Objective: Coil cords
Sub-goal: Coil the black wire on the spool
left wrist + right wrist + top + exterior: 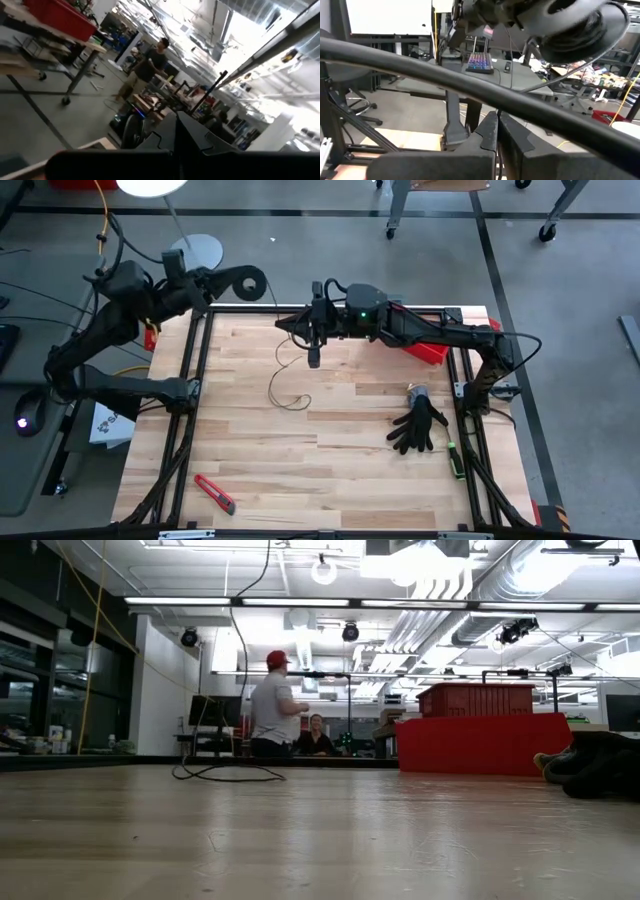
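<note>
The thin cord (pixel 283 380) is hard to trace where it rises toward the spool (pixel 248 280). The left gripper (pixel 222 283) holds the spool, fingers closed; the right gripper (pixel 314 358) hangs closed, apparently pinching the cord. No writing is readable.

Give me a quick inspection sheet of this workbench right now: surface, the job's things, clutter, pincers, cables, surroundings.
Surface: wooden table, inside a black frame.
Job's things: thin cord hangs from the right pincer and loops on the wood; black spool raised at the left pincer.
Clutter: black glove, red box cutter, red bin, green-tipped tool.
Pincers: left pincer shut, at the far left corner; right pincer shut on the cord, above the far middle.
Cables: yellow cable on the floor, behind the left arm.
Surroundings: two people beyond the table.
</note>
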You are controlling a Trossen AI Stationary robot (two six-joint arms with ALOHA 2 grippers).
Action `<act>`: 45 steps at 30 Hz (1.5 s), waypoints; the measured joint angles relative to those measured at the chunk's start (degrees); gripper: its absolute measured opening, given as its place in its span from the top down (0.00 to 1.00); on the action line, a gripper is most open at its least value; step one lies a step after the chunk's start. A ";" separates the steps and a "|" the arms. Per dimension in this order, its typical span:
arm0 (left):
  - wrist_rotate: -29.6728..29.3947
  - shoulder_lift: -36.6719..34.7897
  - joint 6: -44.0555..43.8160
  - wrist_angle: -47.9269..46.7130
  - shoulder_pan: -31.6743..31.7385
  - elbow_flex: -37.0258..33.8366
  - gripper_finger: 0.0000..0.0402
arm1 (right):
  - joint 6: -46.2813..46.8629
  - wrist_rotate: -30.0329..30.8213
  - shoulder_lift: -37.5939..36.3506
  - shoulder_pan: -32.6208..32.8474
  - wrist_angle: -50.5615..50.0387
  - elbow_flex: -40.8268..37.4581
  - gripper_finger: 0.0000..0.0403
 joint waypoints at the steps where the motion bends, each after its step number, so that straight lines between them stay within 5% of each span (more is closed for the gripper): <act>1: 0.03 0.09 0.84 -0.07 0.08 0.00 1.00 | 0.00 0.00 0.00 0.00 -0.05 0.00 1.00; 17: -1.51 3.95 16.48 2.19 1.50 0.00 1.00 | 0.69 0.12 0.07 -1.22 0.33 0.00 0.99; 29: -0.73 5.25 39.20 2.43 2.54 -0.02 1.00 | 6.25 0.28 0.11 -1.51 -4.73 0.00 0.61; 36: 0.68 3.93 52.41 2.14 2.54 -0.02 1.00 | 4.78 -0.83 0.11 -0.90 -1.33 0.00 0.56; 45: 14.60 0.83 45.53 -1.78 2.55 0.00 1.00 | -2.43 7.77 -1.21 -1.02 -2.80 0.00 0.56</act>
